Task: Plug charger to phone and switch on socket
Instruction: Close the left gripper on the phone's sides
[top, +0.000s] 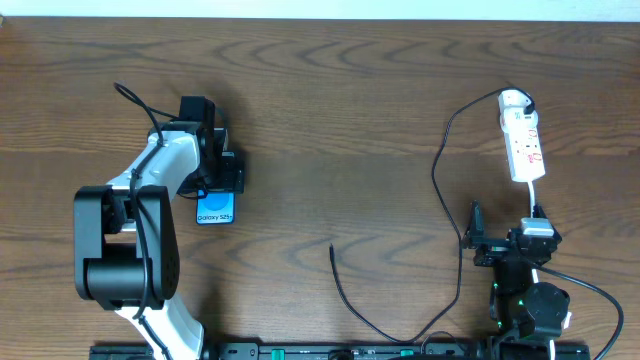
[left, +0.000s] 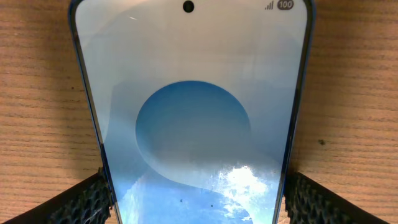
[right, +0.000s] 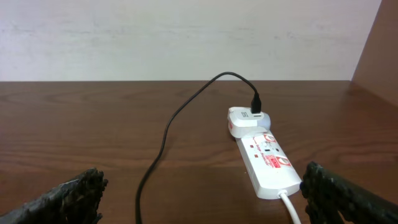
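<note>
Brown wood grain is seen across the table (top: 330, 120), on which the phone (left: 193, 118) is laid flat on the left side, its blue screen facing up. The phone is straddled by the left gripper (left: 199, 196), whose textured pads (left: 93, 198) are set right at the two long edges; whether they are pressed against those edges cannot be told. On the right side, the socket (right: 264, 158) is laid just ahead of the right gripper (right: 202, 193), whose fingers (right: 68, 196) are spread wide with nothing between them. The charger (right: 225, 74) is plugged into a white adapter (right: 245, 119) seated at the socket's far end. From there the charger is looped across the wood, and its free end is left between the two arms, well apart from the phone.
</note>
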